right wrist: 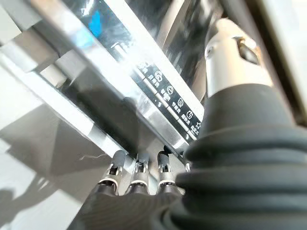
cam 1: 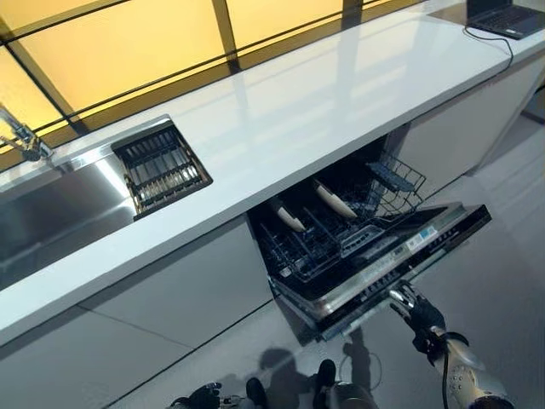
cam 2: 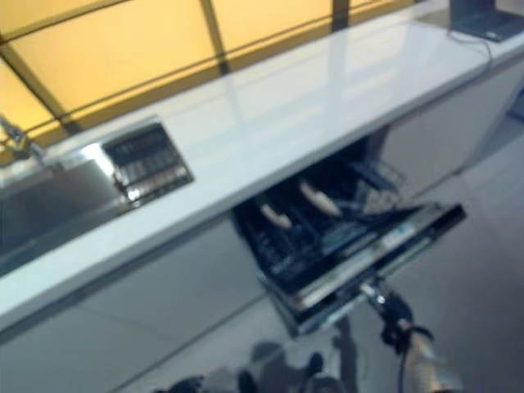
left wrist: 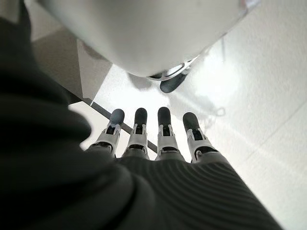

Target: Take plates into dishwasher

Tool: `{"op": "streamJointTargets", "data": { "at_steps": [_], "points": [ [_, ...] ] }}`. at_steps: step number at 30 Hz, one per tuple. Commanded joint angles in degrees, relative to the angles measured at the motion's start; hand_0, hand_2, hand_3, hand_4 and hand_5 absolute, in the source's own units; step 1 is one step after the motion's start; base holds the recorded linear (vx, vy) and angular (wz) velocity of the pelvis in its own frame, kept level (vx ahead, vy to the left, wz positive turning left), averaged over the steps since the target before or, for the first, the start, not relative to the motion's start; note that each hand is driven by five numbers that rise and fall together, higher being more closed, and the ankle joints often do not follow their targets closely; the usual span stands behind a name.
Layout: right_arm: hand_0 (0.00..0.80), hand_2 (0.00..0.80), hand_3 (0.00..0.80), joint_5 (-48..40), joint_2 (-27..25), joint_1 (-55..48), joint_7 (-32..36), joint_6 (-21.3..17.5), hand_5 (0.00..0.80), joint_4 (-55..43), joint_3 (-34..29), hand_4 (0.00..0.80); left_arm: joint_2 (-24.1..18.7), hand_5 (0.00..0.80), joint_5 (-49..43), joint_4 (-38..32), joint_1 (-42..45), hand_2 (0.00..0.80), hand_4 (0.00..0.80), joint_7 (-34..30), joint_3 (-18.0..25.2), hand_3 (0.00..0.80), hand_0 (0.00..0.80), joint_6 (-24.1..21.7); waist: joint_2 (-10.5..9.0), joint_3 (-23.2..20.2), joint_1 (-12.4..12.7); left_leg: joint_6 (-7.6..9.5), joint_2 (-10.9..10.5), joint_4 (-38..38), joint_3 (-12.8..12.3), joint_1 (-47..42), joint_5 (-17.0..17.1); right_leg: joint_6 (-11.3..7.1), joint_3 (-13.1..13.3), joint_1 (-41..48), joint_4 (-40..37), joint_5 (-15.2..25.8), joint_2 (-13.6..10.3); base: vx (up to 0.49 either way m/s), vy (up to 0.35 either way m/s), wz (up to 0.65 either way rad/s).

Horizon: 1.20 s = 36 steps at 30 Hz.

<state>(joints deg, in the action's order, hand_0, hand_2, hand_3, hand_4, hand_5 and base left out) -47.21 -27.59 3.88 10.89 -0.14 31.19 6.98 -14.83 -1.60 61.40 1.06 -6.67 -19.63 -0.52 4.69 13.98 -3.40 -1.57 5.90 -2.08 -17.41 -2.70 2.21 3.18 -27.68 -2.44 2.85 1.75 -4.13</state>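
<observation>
Right hand [cam 1: 415,310], fingers straight, presses under the half-open steel dishwasher door [cam 1: 400,256] at lower right; two pale plates [cam 1: 336,201] half-hidden in the dark rack [cam 1: 324,230]. Left hand [left wrist: 158,139], relaxed, hangs low.

Small unreadable labels on the dishwasher door [right wrist: 158,91] edge

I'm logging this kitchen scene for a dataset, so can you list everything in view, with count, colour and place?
Plates: two, cream, standing on edge in the rack.
Rack: one, dark wire, inside the open dishwasher.
Dishwasher door: one, steel and black, folded down under the counter.
Counter: one, white, running across the scene.
Sink: one, steel, set in the counter's left end.
Drain grille: one, dark, in the sink's right end.
Tap: one, steel, behind the sink.
Laptop: one, dark, far right of the counter.
Right hand: fingers straight, at the door's front edge.
Left hand: fingers straight, hanging over the floor.
</observation>
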Motion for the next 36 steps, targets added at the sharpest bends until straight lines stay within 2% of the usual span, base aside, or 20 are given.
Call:
{"op": "streamJointTargets", "data": {
  "at_steps": [1,9,15,23,29,32,35,36],
  "points": [
    [0.000,0.000,0.000,1.28,10.63,19.68,11.10,-2.20,0.000,-6.90,9.83,0.000,-2.77,0.000,-2.22,-1.25,0.64,0.000,0.000,0.08,-2.77,0.000,0.000,0.01,-0.52,-2.28,5.48,-1.72,-0.79,8.59,-1.99,3.45,-1.98,-1.13,2.05,10.20,3.44,-10.58,-3.29,0.049,0.012,0.13],
    [0.000,0.000,0.000,3.47,11.05,22.07,10.98,-1.34,0.000,-7.05,11.81,0.000,-3.26,0.000,-1.83,-1.28,0.72,0.000,0.000,0.08,-2.15,0.000,0.000,0.69,-1.95,-2.85,6.91,-1.02,-1.05,8.55,-1.37,2.88,-3.56,-1.66,1.67,11.65,2.29,-10.14,-3.08,0.056,0.043,0.46],
    [0.000,0.000,0.000,8.53,9.97,23.57,7.33,-1.42,0.000,-5.32,12.65,0.000,-3.72,0.000,-1.78,-0.67,1.26,0.000,0.000,0.53,-1.40,0.000,0.000,0.61,-2.91,-3.42,7.80,-0.49,-1.42,8.46,-0.82,2.46,-4.57,-2.43,1.38,12.48,1.80,-9.97,-3.07,0.053,0.059,0.48],
    [0.000,0.000,0.000,11.39,7.58,24.77,3.88,-0.80,0.000,-1.95,12.72,0.000,-4.25,0.000,-0.90,0.08,1.20,0.000,0.000,1.04,-0.25,0.000,0.000,0.18,-4.00,-3.99,8.47,0.33,-1.94,7.26,-0.48,1.40,-5.10,-3.11,1.19,13.11,1.87,-10.12,-2.90,0.022,0.064,0.02],
    [0.000,0.000,0.000,14.76,5.93,22.78,1.15,-1.93,0.000,0.25,10.60,0.000,-4.29,0.000,-0.95,0.25,1.42,0.000,0.000,1.32,0.15,0.000,0.000,-0.24,-4.48,-4.65,8.65,1.69,-2.92,6.56,0.28,0.31,-6.12,-3.98,1.22,13.51,3.33,-10.82,-3.32,0.031,0.110,0.02],
    [0.000,0.000,0.000,17.73,5.22,20.10,-1.61,-3.34,0.000,0.39,8.84,0.000,-4.30,0.000,-0.74,0.36,1.00,0.000,0.000,1.44,0.59,0.000,0.000,-0.24,-4.71,-5.14,8.17,2.88,-4.03,4.91,1.22,-0.70,-6.39,-4.85,2.17,12.88,5.30,-10.85,-3.79,0.024,0.154,0.02],
    [0.000,0.000,0.000,19.03,4.36,17.46,-4.08,-4.07,0.000,-0.02,7.49,0.000,-4.47,0.000,-0.65,0.12,0.42,0.000,0.000,1.77,0.86,0.000,0.000,-0.51,-4.81,-5.39,7.18,4.39,-5.38,2.34,2.53,-1.97,-6.41,-6.26,4.34,10.52,9.89,-8.48,-4.91,-0.037,0.149,0.18],
    [0.000,0.000,0.000,22.58,3.62,14.66,-5.31,-5.45,0.000,-0.29,6.21,0.000,-4.74,0.000,-0.56,-0.19,-0.23,0.000,0.000,1.90,0.89,0.000,0.000,-0.88,-4.80,-5.20,6.03,5.56,-6.07,0.91,4.21,-2.82,-6.46,-6.90,7.64,7.77,14.25,-6.54,-5.34,-0.114,0.101,0.29]
  ]
}}
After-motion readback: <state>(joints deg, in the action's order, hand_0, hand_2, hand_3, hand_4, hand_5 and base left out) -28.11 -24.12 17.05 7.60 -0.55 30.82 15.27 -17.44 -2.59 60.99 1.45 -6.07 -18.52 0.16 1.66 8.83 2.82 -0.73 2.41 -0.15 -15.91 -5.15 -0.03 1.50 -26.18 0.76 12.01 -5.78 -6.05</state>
